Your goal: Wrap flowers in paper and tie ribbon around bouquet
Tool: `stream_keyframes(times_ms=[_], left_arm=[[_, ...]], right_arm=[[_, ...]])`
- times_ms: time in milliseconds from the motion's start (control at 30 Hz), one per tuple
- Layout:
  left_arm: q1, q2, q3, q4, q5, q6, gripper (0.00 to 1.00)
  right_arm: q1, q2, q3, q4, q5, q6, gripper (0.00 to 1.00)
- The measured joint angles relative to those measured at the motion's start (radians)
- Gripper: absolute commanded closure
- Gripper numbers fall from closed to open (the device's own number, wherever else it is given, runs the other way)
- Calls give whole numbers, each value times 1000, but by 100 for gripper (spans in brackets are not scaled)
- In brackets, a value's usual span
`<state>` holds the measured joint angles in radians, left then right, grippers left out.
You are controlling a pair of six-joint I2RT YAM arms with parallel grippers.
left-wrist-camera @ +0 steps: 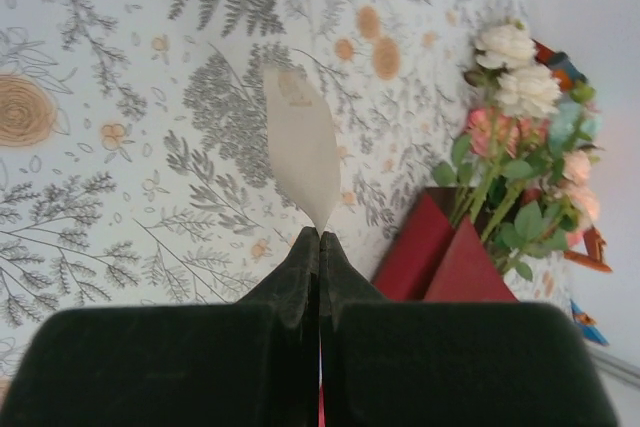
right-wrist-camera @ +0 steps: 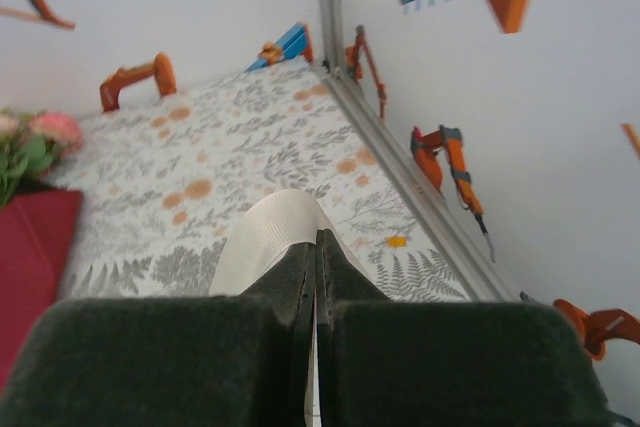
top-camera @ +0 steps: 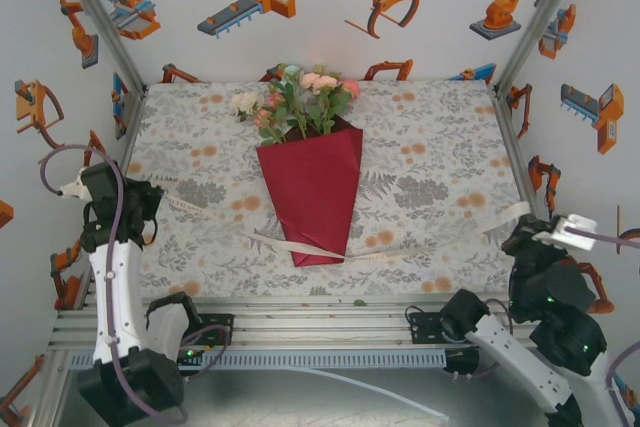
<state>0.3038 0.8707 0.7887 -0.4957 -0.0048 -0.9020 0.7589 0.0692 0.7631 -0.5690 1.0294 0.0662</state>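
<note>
Both of your grippers are clamped on the ribbon (left-wrist-camera: 300, 147), one at each end. Your left gripper (left-wrist-camera: 320, 237) has its jaws pressed together on one end, and a cream tail of it sticks out past the fingertips above the floral tablecloth (left-wrist-camera: 120, 197). Your right gripper (right-wrist-camera: 315, 239) is closed in the same way on the other end, where a broad cream loop bulges out just ahead of its tips. From the top view, the ribbon runs from the left side of the table to the right side in a shallow sag. It crosses the narrow lower end of the bouquet (top-camera: 310, 172) near its tip. It appears to lie over the paper there rather than under it, though the view is too small for you to be sure. The bouquet lies flat in the middle of the table, well apart from both arms, with its point towards you. The dark red paper (top-camera: 312, 192) is folded into a cone around the stems. The flowers (top-camera: 300, 102), pink, peach and white with green leaves, fan out of the cone's wide end towards the far wall.
</note>
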Motion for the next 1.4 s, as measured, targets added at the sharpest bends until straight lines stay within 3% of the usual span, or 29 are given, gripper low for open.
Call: stream_keyframes(times_ms=[233, 433, 467, 567, 600, 633, 767, 833, 1033, 1233, 1400], left_arm=[[259, 202, 21, 101, 92, 1, 100], [225, 447, 189, 158, 206, 49, 99], [206, 461, 200, 169, 212, 55, 91], [132, 464, 203, 180, 209, 69, 50], [109, 462, 199, 184, 208, 76, 41], [95, 458, 192, 188, 207, 78, 35], [82, 410, 155, 172, 181, 84, 30], [61, 362, 150, 151, 154, 85, 26], [-153, 230, 150, 103, 119, 108, 19], [-479, 198, 111, 122, 150, 113, 11], [-706, 344, 70, 192, 187, 146, 9]], right_arm=[[0, 196, -63, -32, -299, 41, 100], [0, 370, -95, -54, -625, 65, 100], [0, 406, -95, -54, -660, 69, 100], [0, 535, -95, -53, -679, 120, 100], [0, 569, -95, -52, -659, 139, 89], [0, 599, -95, -52, -636, 156, 71], [-28, 647, -95, -47, -563, 221, 52], [-99, 651, -95, -43, -556, 251, 41], [-406, 673, -110, 9, -701, 335, 38], [-423, 745, -116, 83, -1033, 401, 38], [-422, 879, -188, 270, -1281, 516, 37]])
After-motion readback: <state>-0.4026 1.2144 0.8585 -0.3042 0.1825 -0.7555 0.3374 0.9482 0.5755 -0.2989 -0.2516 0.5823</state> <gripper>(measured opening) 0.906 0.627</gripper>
